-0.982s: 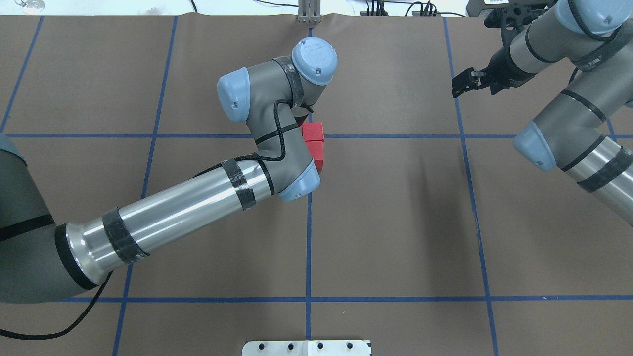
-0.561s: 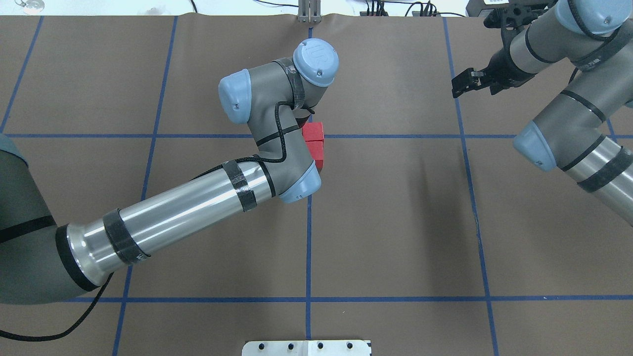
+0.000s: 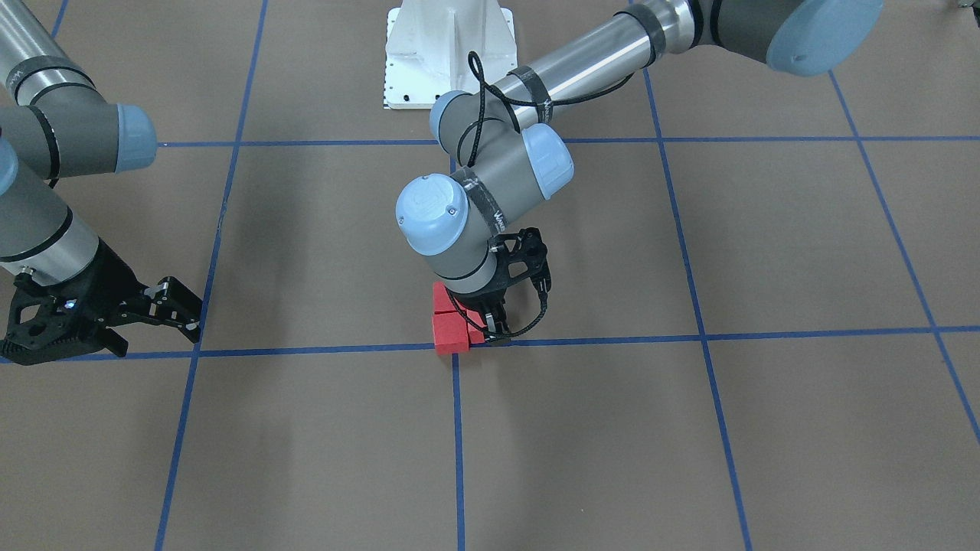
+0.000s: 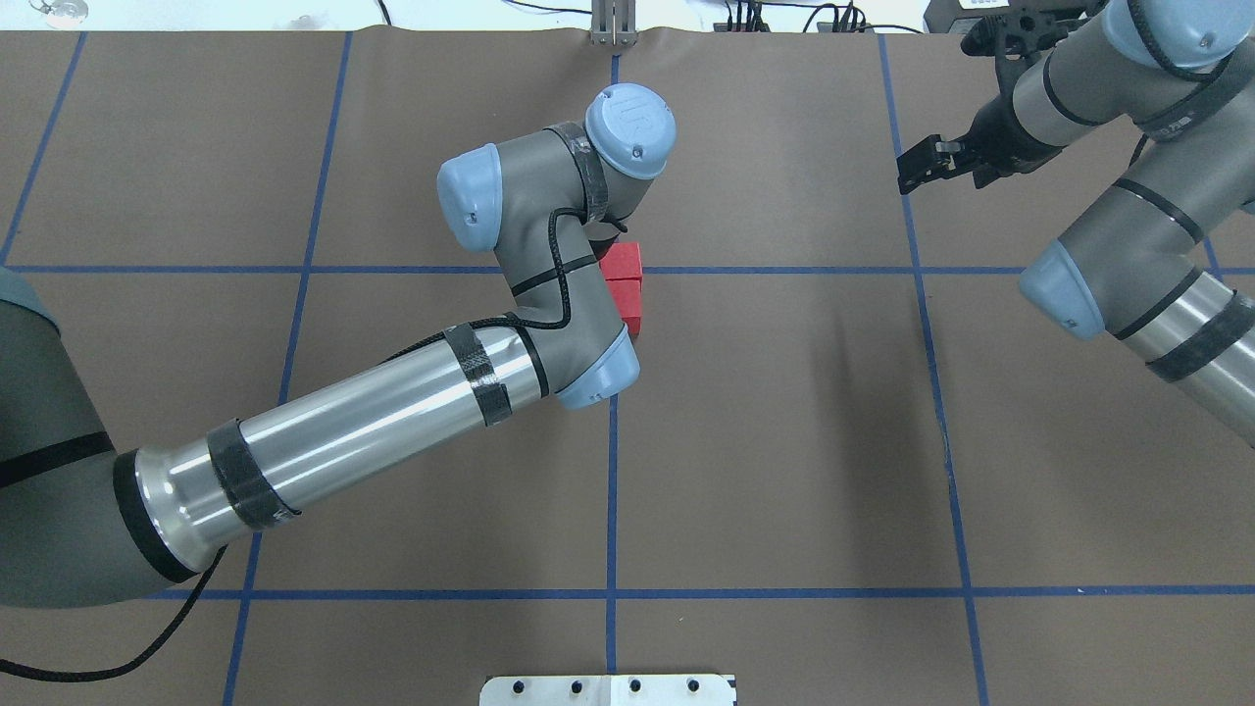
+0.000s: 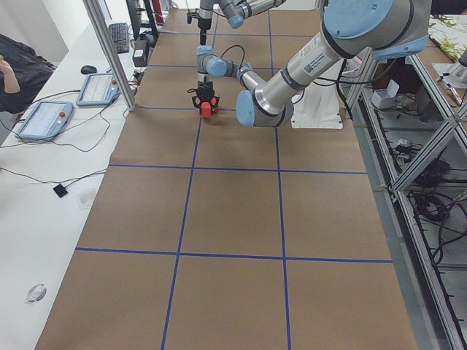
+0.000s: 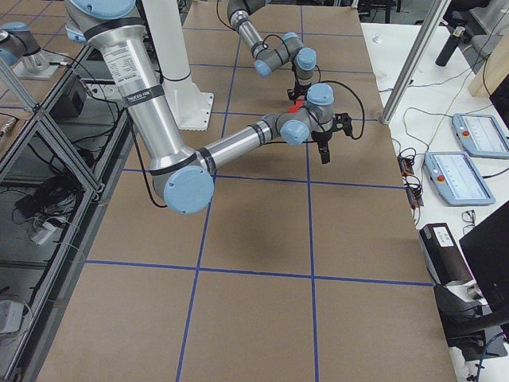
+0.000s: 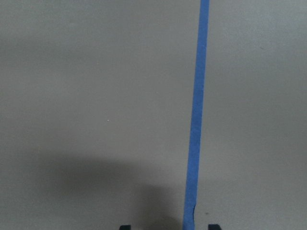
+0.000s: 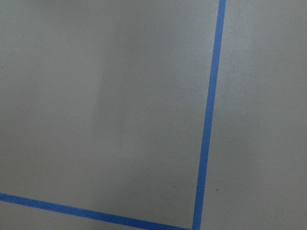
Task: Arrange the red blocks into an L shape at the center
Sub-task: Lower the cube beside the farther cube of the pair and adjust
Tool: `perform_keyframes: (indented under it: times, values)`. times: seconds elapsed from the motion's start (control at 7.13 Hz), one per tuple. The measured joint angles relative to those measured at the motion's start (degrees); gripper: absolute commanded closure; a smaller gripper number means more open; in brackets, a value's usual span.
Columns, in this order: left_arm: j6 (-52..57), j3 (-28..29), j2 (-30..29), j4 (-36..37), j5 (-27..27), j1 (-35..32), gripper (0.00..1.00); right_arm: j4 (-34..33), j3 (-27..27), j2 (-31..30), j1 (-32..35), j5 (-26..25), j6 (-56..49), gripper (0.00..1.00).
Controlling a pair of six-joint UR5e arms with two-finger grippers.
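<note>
Since the overhead view of one second earlier, the left arm's wrist joints have barely moved, while the red blocks (image 3: pixel 450 334) and the right hand (image 3: pixel 191 317) keep their places. The left hand (image 3: pixel 492 330) points down at the brown gridded counter (image 4: pixel 784 441), close above its surface. In the left wrist view its fingertips (image 7: pixel 214 226) stand apart at the lower edge, with only bare counter and one blue tape line (image 7: pixel 196 120) between and beyond them. Two red blocks lie touching, one behind the other, just beside this hand on the side toward the right arm. More red shows directly against the fingers, largely hidden by them. The block nearest the front-facing camera sits on the center (image 3: pixel 457 357), covering the crossing of the two tape lines. The right hand hovers well apart from the left hand and the blocks, near another tape line. Its fingers are spread wide, and its wrist view shows only counter and tape.
</note>
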Motion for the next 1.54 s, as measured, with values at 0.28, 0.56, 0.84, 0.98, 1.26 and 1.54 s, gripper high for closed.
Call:
perform_keyframes:
  times: [0.28, 0.56, 0.84, 0.98, 1.26, 1.54]
  values:
    - [0.0, 0.0, 0.1, -0.1, 0.1, 0.0, 0.61, 0.0, 0.0, -0.2, 0.0, 0.1, 0.0, 0.01]
    - [0.4, 0.0, 0.0, -0.3, 0.1, 0.0, 0.52, 0.0, 0.2, -0.3, 0.0, 0.1, 0.0, 0.01]
    - [0.2, -0.1, -0.1, -0.4, 0.1, 0.0, 0.00, 0.0, 0.5, -0.5, 0.1, 0.1, 0.0, 0.01]
    - [0.1, -0.1, -0.1, -0.5, 0.1, 0.1, 0.00, 0.0, 0.7, -0.7, 0.1, 0.1, 0.0, 0.01]
    - [0.0, -0.1, -0.1, -0.7, 0.0, 0.1, 0.00, 0.0, 1.0, -1.1, 0.1, 0.1, 0.0, 0.01]
    - [0.0, -0.1, -0.1, -0.7, 0.0, 0.2, 0.00, 0.0, 1.4, -1.7, 0.1, 0.1, 0.0, 0.01]
